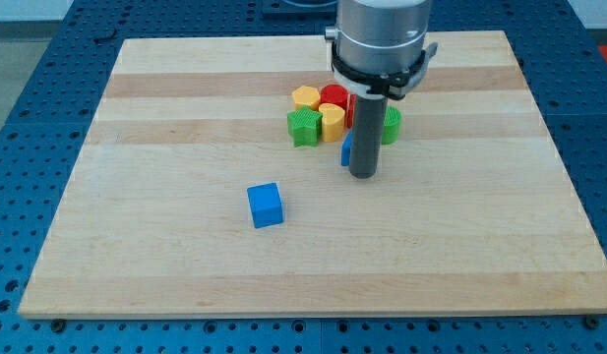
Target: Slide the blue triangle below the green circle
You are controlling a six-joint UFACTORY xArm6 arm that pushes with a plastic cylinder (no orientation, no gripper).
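Observation:
My tip (363, 175) rests on the board just right of centre. The blue triangle (346, 149) is mostly hidden behind the rod; only a blue sliver shows at the rod's left side. The green circle (391, 124) peeks out at the rod's right, just above and to the right of the tip. The blue triangle sits below and to the left of the green circle, touching or nearly touching the rod.
A cluster sits at the view's upper middle: a yellow block (305, 96), a red block (333, 95), a green star (303, 127) and a second yellow block (332, 122). A blue cube (266, 205) stands alone at lower left of centre. The wooden board (165, 256) lies on a blue perforated table.

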